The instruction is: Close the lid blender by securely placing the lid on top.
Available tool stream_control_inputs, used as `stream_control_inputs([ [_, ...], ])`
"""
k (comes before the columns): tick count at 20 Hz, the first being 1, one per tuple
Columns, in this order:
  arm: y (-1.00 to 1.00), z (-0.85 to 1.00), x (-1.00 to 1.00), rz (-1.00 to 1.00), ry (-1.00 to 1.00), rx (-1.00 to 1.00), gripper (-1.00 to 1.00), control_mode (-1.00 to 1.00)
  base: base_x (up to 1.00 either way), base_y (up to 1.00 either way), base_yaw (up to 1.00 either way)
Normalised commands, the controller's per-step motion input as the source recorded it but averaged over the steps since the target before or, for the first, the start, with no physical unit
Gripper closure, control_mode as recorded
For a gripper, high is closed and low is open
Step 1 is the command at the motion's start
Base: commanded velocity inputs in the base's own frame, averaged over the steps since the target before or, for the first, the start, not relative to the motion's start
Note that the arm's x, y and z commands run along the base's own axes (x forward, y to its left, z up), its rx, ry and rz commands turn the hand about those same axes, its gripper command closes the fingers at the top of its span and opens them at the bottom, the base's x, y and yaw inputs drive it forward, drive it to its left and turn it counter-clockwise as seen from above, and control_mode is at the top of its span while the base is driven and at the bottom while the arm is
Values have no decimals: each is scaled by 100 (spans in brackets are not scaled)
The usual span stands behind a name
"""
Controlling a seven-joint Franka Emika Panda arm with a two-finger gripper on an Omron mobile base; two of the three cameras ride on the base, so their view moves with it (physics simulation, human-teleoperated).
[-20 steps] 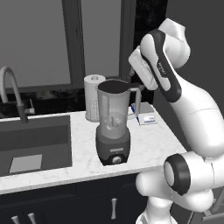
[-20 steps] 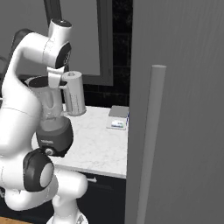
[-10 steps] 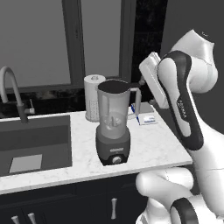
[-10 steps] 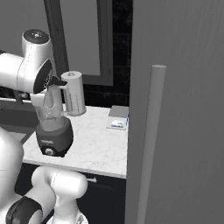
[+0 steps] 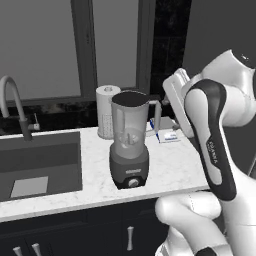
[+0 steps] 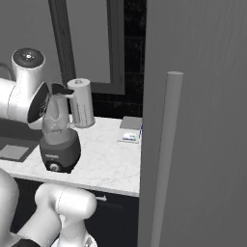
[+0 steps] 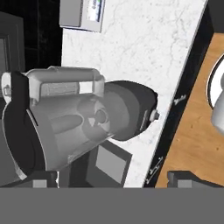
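Note:
The blender [image 5: 130,145] stands upright on the marble counter [image 5: 170,170], a translucent grey jar with a side handle on a dark base with a front knob. A black lid [image 7: 17,127] sits at the jar's mouth; I cannot tell whether it lies flat. It shows as a dark rim [image 5: 131,94] in the left base view. My gripper [image 7: 116,181] hangs to the right of the jar's top, apart from it. It points at the blender [image 7: 87,122], jaws wide open with nothing between them. In the right base view my arm hides part of the jar [image 6: 60,120].
A white paper towel roll [image 5: 106,117] stands behind the blender. A small box [image 5: 167,135] lies at the back right of the counter. A sink [image 5: 40,160] with a faucet [image 5: 12,105] is to the left. A tall grey panel with a pole handle [image 6: 164,154] stands at the right.
My arm has swung over: the elbow went down, and the hand turned beside the jar's top. The gripper stayed open. The blender has not moved.

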Motion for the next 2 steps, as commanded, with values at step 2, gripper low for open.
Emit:
stream_control_inputs([
  [2, 0, 0, 0, 0, 0, 0, -100, -100, 0, 0, 0],
])
